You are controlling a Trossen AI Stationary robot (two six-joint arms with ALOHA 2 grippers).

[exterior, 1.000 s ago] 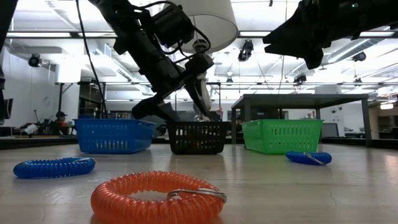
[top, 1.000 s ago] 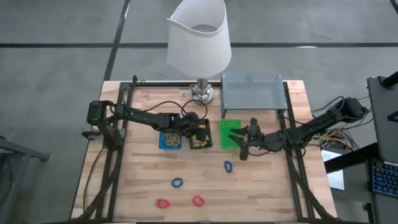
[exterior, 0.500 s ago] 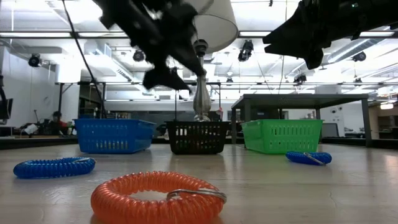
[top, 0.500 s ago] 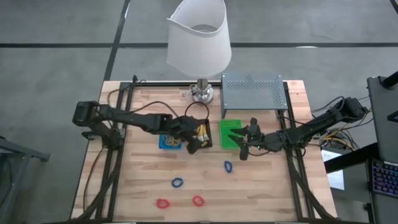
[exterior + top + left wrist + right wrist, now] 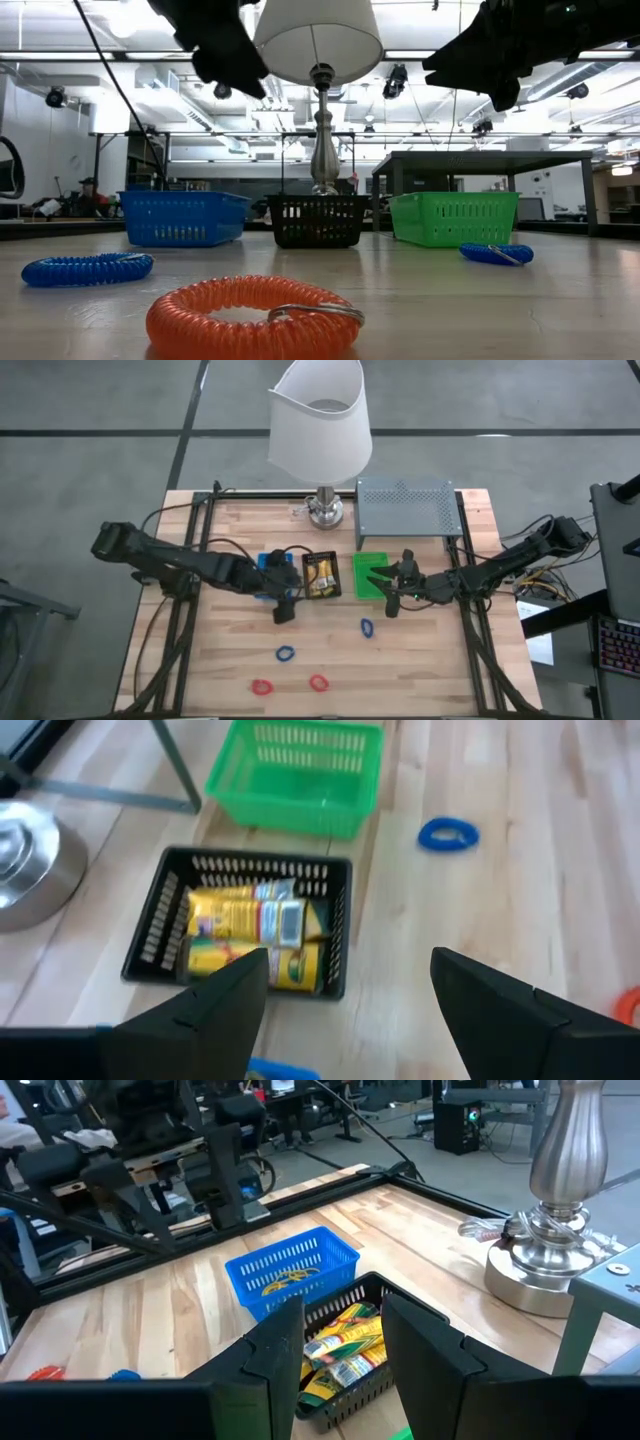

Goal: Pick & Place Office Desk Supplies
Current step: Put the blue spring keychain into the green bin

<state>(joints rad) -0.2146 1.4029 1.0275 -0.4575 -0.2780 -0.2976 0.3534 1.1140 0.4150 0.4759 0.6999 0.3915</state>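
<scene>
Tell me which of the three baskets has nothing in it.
The green basket, the one nearest the grey shelf. The black basket holds yellow packets; the blue basket holds tan rubber bands.

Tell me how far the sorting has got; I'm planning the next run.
Done: yellow packets lie in the black tray, and rubber bands in the blue tray. In hand: nothing; the left gripper hangs open above the table. Left: two blue rings and two red rings; the green tray is empty.
</scene>
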